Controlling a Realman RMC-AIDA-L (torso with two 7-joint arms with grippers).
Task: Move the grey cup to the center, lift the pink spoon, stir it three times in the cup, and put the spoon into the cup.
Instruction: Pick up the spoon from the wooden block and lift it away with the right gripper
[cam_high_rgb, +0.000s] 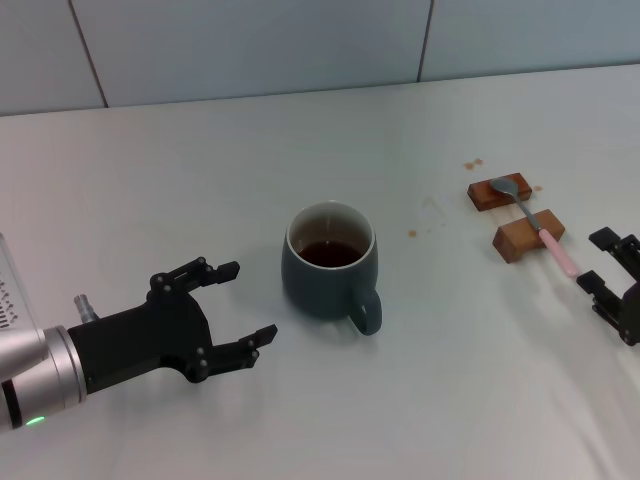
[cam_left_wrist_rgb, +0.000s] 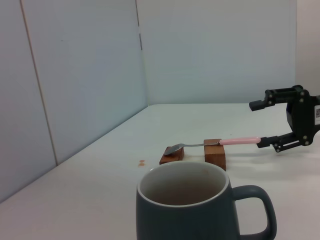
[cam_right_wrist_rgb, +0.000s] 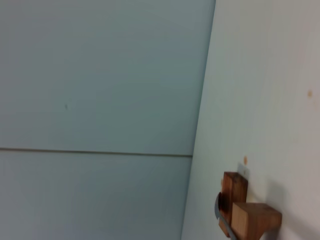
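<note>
The grey cup (cam_high_rgb: 330, 262) stands at the middle of the white table with brown liquid inside and its handle toward the front right; it fills the foreground of the left wrist view (cam_left_wrist_rgb: 195, 210). My left gripper (cam_high_rgb: 235, 305) is open and empty, a short way left of the cup, not touching it. The pink spoon (cam_high_rgb: 535, 228) lies across two brown wooden blocks at the right, bowl on the far block; it also shows in the left wrist view (cam_left_wrist_rgb: 220, 143). My right gripper (cam_high_rgb: 598, 262) is open at the end of the spoon's pink handle, its fingers just short of the tip.
Two wooden blocks (cam_high_rgb: 500, 191) (cam_high_rgb: 528, 236) hold the spoon up off the table; they also show in the right wrist view (cam_right_wrist_rgb: 247, 212). Small brown drips (cam_high_rgb: 473, 163) mark the table near them. A tiled wall (cam_high_rgb: 300, 40) runs along the back.
</note>
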